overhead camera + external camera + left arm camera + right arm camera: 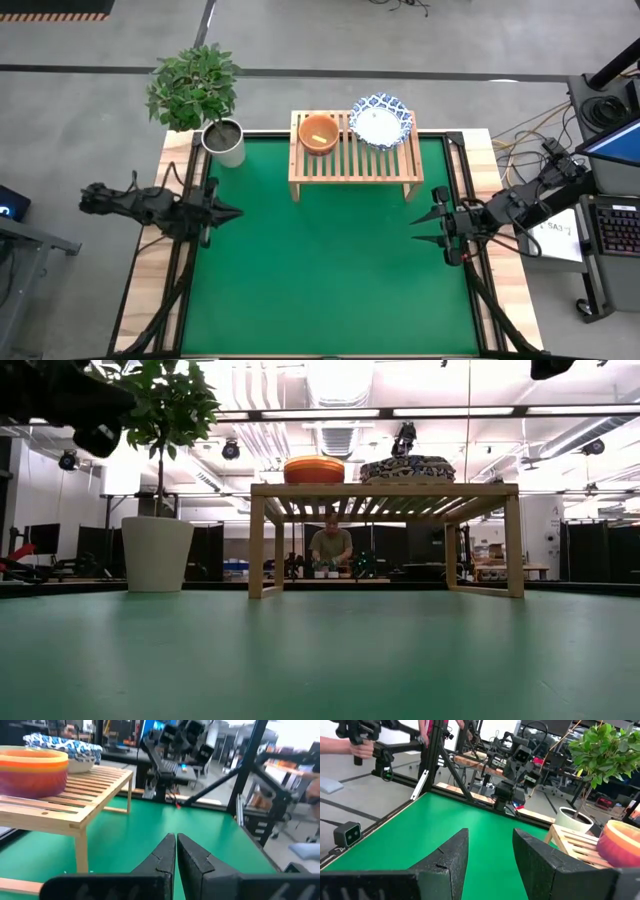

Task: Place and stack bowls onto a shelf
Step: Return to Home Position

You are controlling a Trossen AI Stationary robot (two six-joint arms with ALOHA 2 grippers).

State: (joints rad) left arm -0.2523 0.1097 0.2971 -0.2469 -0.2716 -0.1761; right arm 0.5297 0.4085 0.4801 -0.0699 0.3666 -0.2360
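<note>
A low light-wood shelf [354, 158] stands at the far middle of the green mat. On its slatted top sits a stack of small plastic bowls [318, 132], orange-red outside with a yellow rim showing, and beside it a stack of white bowls with blue patterned rims [380, 121]. Both stacks show in the low view, the plastic bowls [314, 469] and the patterned bowls [407, 468]. My left gripper [232, 212] hovers at the mat's left edge, shut and empty [176, 851]. My right gripper [420, 227] hovers at the mat's right edge, open and empty [490, 851].
A potted plant in a pale pot [224, 143] stands at the mat's far left corner, next to the shelf. The green mat [330, 280] lies bare between the arms and toward the near edge. A person [331, 545] sits in the room behind; a hand [357, 747] shows beyond the table.
</note>
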